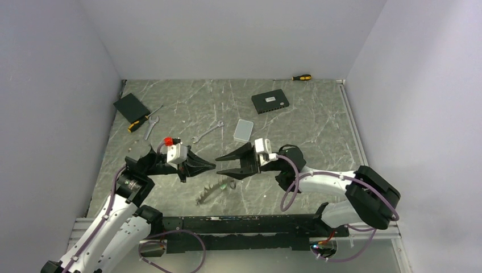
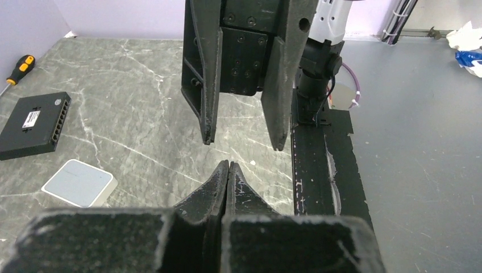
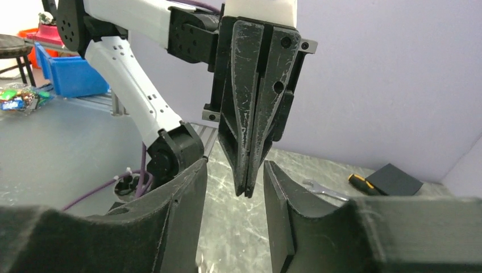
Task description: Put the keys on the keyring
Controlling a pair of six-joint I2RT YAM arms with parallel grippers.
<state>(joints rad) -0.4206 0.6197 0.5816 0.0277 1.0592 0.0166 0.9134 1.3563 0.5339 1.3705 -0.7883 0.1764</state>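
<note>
From where I stand, the two arms meet nose to nose over the near middle of the marbled table (image 1: 318,136). The left gripper (image 1: 212,165) has its fingers pressed flat together, with nothing visible between them (its own wrist view shows the two pads (image 2: 220,181) meeting in a thin seam). The right gripper (image 1: 219,165) faces it with its fingers (image 3: 187,187) standing apart, and the left gripper's closed tip (image 3: 248,190) pokes into the gap between them without touching either side, as far as I can tell.

The keys (image 1: 208,195) lie on the table just nearer than that meeting point, in a loose silvery heap that trails toward the near left. The keyring (image 1: 229,183) sits at the heap's right end beside a small green tag; I cannot tell which keys are strung on it. Neither gripper touches the heap.

Farther back lie a wrench (image 1: 207,132), a pale flat box (image 1: 244,130), a black switch box (image 1: 270,102), and at the far left a black pad (image 1: 131,106) with a yellow-handled screwdriver (image 1: 138,123) beside it.
</note>
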